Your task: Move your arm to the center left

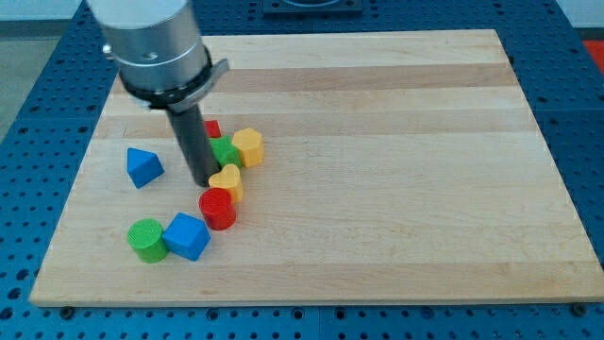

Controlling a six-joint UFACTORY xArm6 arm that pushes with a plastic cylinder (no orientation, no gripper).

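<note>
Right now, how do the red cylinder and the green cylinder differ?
The red cylinder is red; the green cylinder is green. The red one stands just below the yellow heart-shaped block, close under my tip; the green one sits farther toward the view's bottom left, against the blue cube. Both stand upright and look similar in size.

Wooden board (396, 189) carries 8 coloured blocks, on blue table (585, 142).

Two blue blocks (143, 166), two red blocks (217, 208), two green blocks (146, 239), two yellow blocks (248, 145)
</note>
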